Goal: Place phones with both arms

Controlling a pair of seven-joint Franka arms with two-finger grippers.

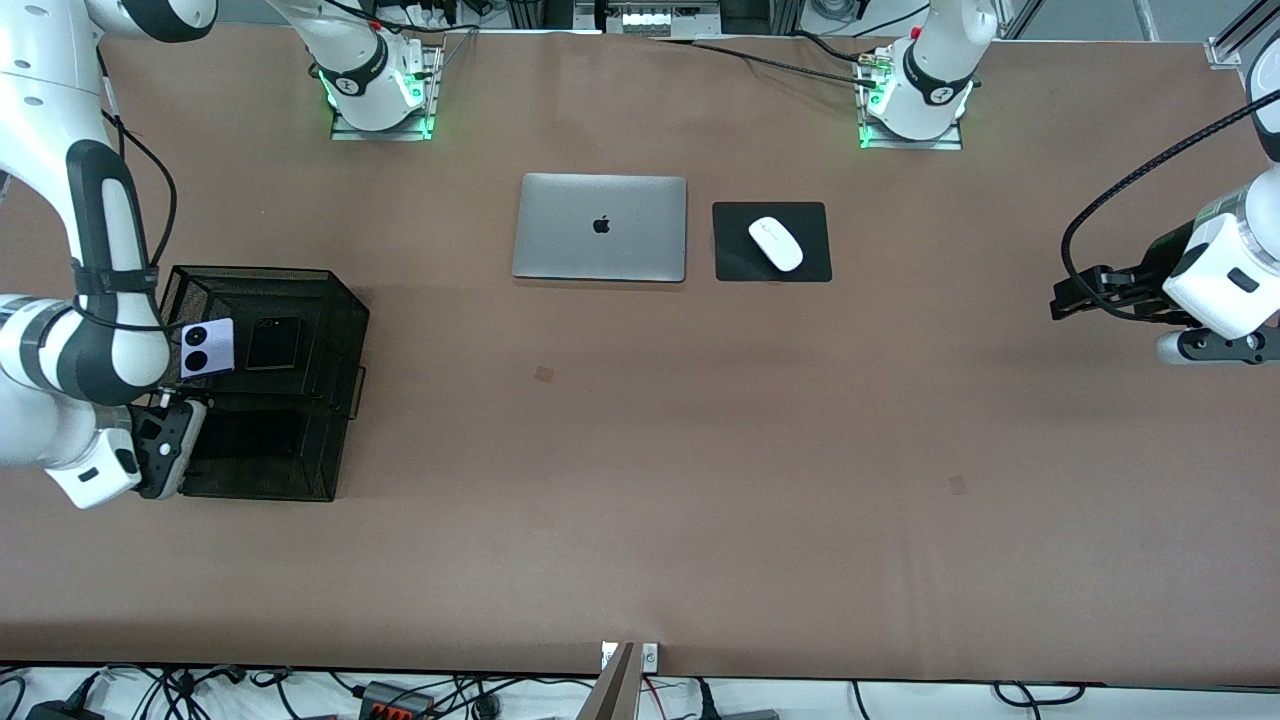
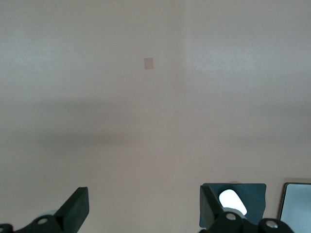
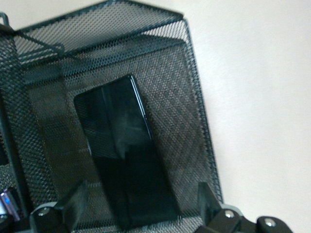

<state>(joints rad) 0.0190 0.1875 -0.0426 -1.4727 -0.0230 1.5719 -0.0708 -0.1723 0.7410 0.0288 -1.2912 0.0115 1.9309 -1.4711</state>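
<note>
A black mesh basket (image 1: 345,300) stands toward the right arm's end of the table. In its farther compartment lie the lavender phone (image 1: 207,349) with two black circles and, beside it, the small black flip phone (image 1: 274,343). The long black slab phone (image 3: 124,150) lies flat on the mesh floor of the nearer compartment. My right gripper (image 1: 185,440) (image 3: 141,194) hovers open over that compartment, its fingers well clear of the slab on either side. My left gripper (image 1: 1060,300) (image 2: 144,194) waits open and empty above bare table at the left arm's end.
A closed silver laptop (image 1: 600,227) and a white mouse (image 1: 776,243) on a black pad (image 1: 735,262) sit mid-table toward the robots' bases. The basket's mesh walls (image 3: 194,97) rise around the slab. Brown tabletop stretches between basket and left gripper.
</note>
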